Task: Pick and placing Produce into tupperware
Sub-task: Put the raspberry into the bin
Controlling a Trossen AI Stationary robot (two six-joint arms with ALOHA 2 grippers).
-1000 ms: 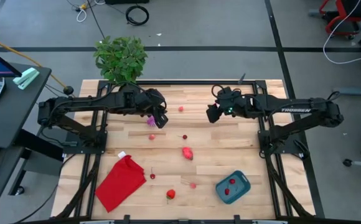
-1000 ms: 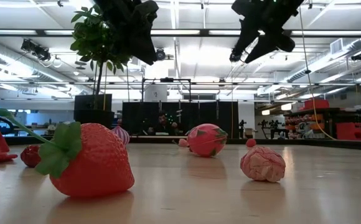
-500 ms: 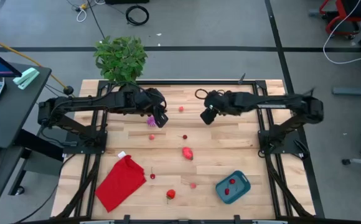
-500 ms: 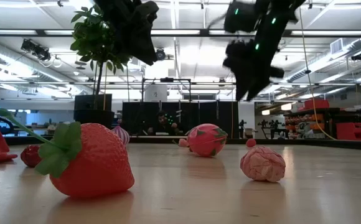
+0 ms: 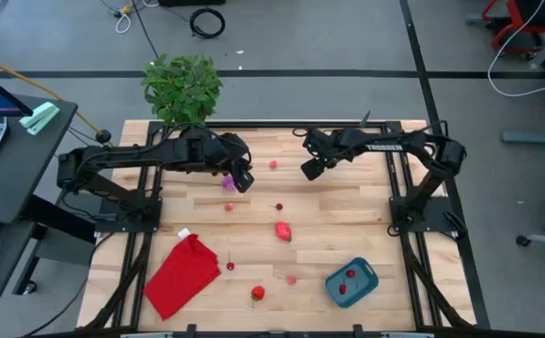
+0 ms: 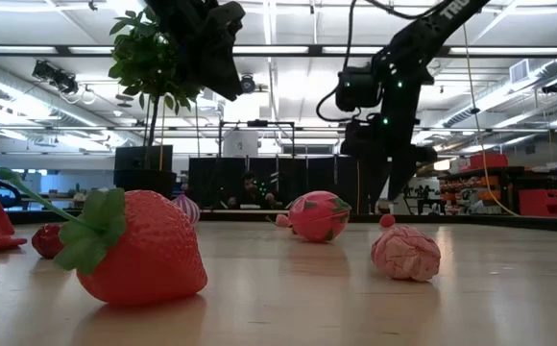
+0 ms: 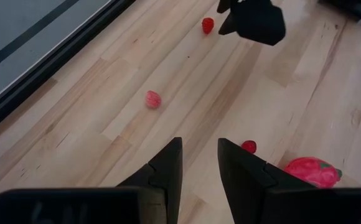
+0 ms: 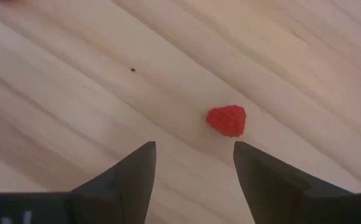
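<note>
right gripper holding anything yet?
No. The right gripper is open, and a small red berry lies on the table ahead of it.

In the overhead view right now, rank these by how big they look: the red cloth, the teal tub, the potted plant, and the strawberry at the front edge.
1. Potted plant and red cloth: alike in spread, too close to rank.
2. Teal tub.
3. Strawberry, far the smallest.
</note>
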